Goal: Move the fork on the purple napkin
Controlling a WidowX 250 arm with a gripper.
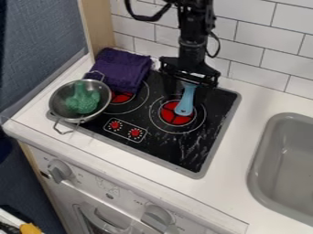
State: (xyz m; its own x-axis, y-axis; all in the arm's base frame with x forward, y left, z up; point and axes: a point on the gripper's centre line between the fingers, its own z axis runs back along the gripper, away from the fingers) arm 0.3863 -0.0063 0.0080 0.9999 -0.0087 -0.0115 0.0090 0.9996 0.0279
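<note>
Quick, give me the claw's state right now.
Claw: at the handle end of the blue utensil over the stove; open or closed, and whether it grips the handle, can't be told.

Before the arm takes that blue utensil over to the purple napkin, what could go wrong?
The tool is at the handle end of the blue utensil, so the head might swing or slip if lifted. The purple napkin is bulky and rumpled, so the utensil could slide off. The metal colander's back handle is right by the napkin, so a placement too far left may knock it.
</note>
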